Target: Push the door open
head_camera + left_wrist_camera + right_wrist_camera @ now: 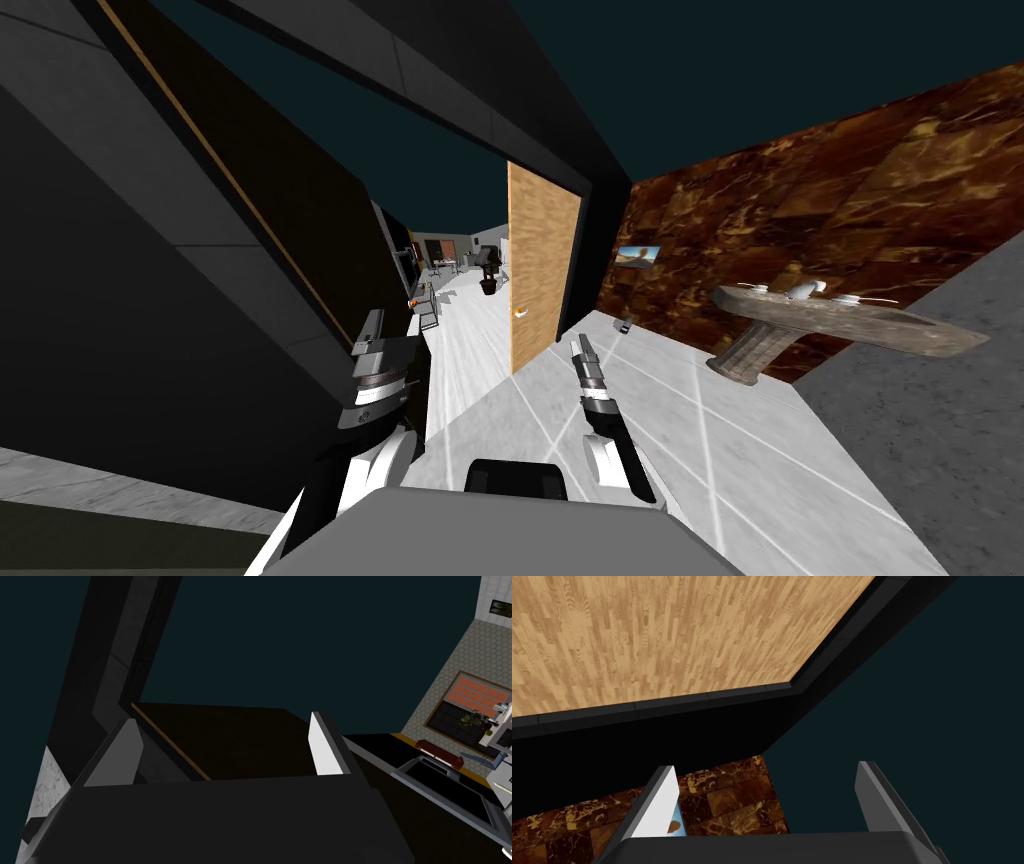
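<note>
The wooden door [543,265] stood partly open against the right edge of the black frame [600,150], with pale floor [470,350] running through the gap beside it, while the right gripper [581,344] near the door and the left gripper [369,326] each held 2 fingers spread, gripping nothing.

The door [543,265] stands at twelve o'clock, a hallway [460,335] running beyond it at eleven, a wall picture [638,256] at one and a sink [840,320] at two.
</note>
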You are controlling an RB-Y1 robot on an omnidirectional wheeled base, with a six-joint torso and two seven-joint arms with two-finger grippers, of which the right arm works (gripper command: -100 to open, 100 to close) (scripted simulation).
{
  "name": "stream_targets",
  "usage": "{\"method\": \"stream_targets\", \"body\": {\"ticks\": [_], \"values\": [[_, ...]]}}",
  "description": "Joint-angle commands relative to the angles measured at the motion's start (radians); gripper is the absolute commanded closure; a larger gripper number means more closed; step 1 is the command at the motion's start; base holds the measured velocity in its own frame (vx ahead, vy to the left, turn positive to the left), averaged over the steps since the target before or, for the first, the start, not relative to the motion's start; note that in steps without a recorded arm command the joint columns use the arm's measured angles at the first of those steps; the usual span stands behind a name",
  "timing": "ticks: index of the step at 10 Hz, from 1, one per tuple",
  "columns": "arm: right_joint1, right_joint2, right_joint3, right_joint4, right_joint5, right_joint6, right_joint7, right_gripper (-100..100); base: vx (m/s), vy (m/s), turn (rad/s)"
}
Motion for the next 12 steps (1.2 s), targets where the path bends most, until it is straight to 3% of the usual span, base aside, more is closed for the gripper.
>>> {"method": "stream_targets", "body": {"ticks": [1,4,5,12], "values": [[-0.015,-0.006,0.001,0.035,-0.004,-0.001,-0.006,-100,0.077,-0.051,0.152],[-0.046,-0.011,0.007,0.113,-0.01,-0.009,-0.012,-100,0.076,-0.065,0.149],[-0.046,-0.011,0.007,0.113,-0.01,-0.009,-0.012,-100,0.057,-0.048,0.048],[-0.119,-0.017,0.019,0.298,-0.023,-0.028,-0.027,-100,0.071,-0.067,0.144]]}}
